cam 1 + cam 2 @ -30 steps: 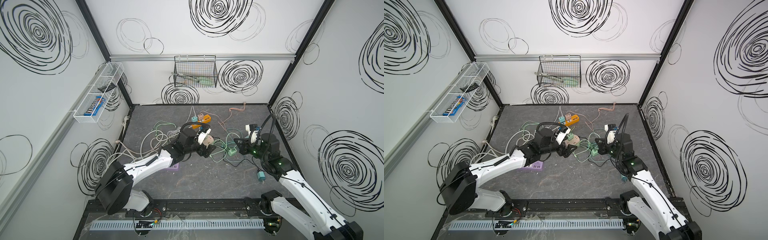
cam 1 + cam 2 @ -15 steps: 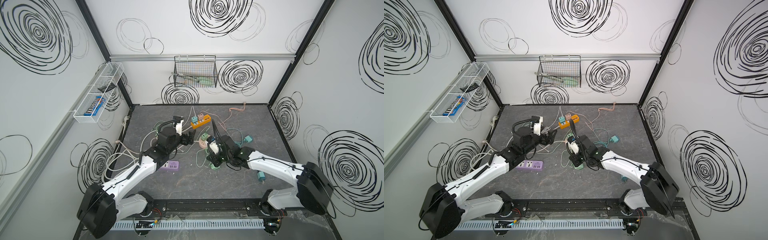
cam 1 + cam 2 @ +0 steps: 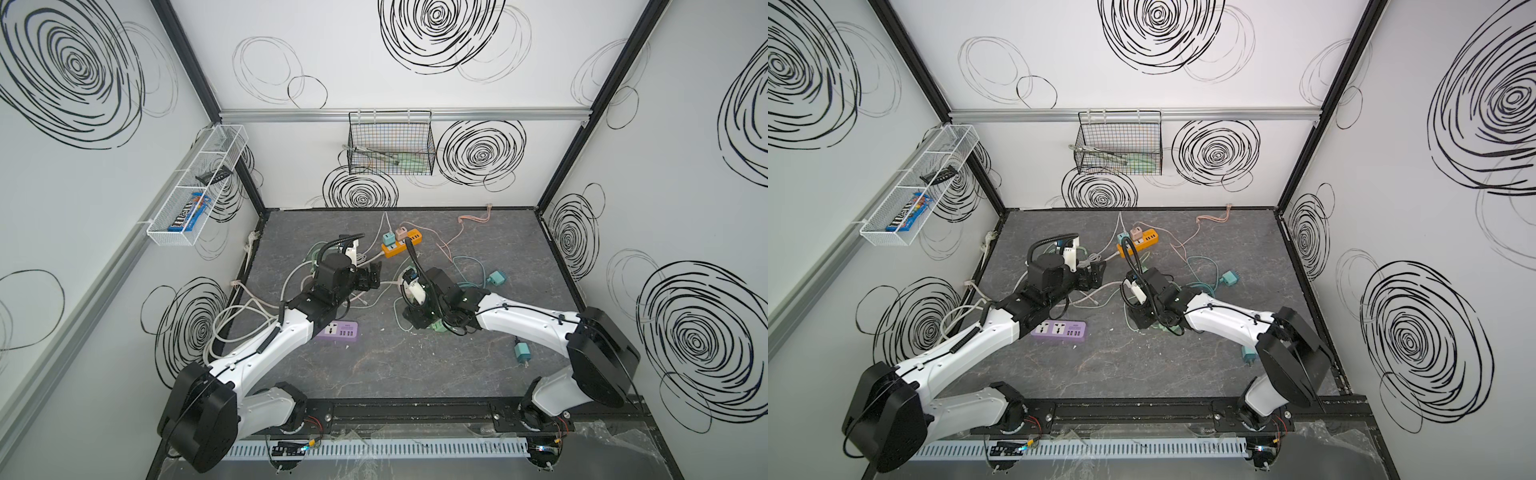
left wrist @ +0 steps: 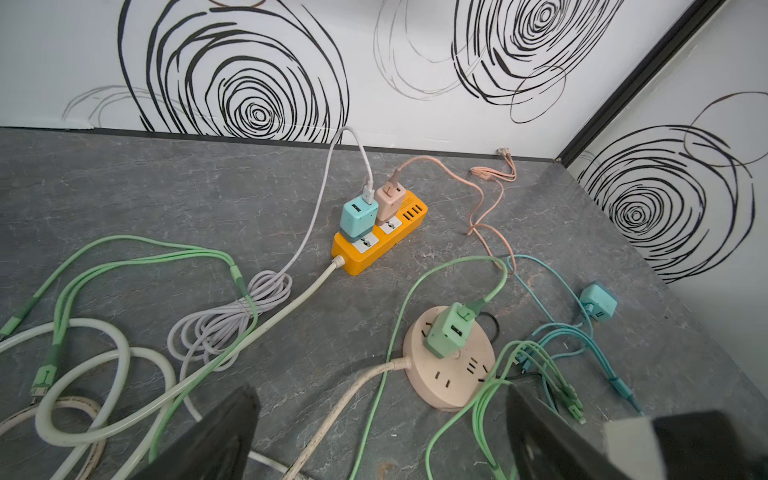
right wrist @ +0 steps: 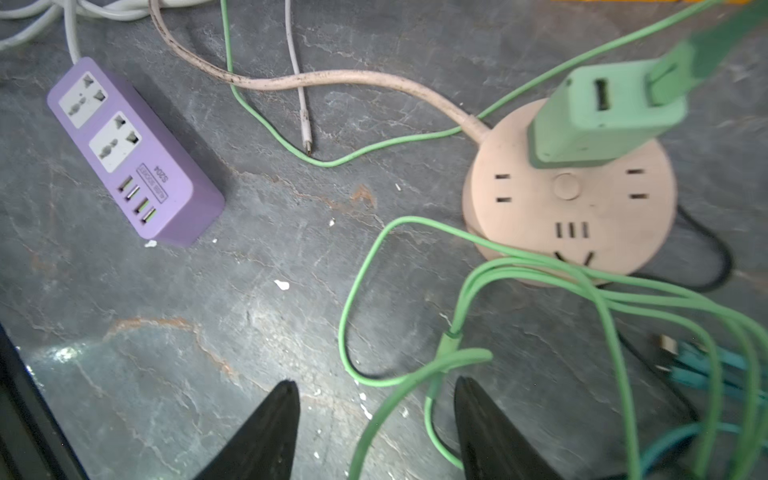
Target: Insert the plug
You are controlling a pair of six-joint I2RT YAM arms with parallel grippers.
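The green plug [image 5: 598,112] stands upright in the round beige socket [image 5: 569,216], which lies on the grey floor; the left wrist view shows the same plug [image 4: 451,332] and socket [image 4: 453,386]. My right gripper [image 5: 376,388] hangs open just in front of the socket, and a loose green cable [image 5: 415,374] runs between its jaws without touching them. In both top views the right gripper [image 3: 417,322] points down at mid-floor. My left gripper [image 4: 378,436] is wide open and empty, a little away from the socket, and is also seen in a top view [image 3: 372,276].
A purple power strip [image 5: 133,153] lies left of the socket. An orange power strip [image 4: 378,245] with a teal adapter [image 4: 355,218] and a pink one [image 4: 388,201] sits further back. Loose teal plugs [image 3: 496,277] [image 3: 522,353] and several green, white and teal cables litter the floor.
My right arm has swung from the right side to the middle, by the socket, and its jaws have opened. My left arm has drawn back to the left, still open.
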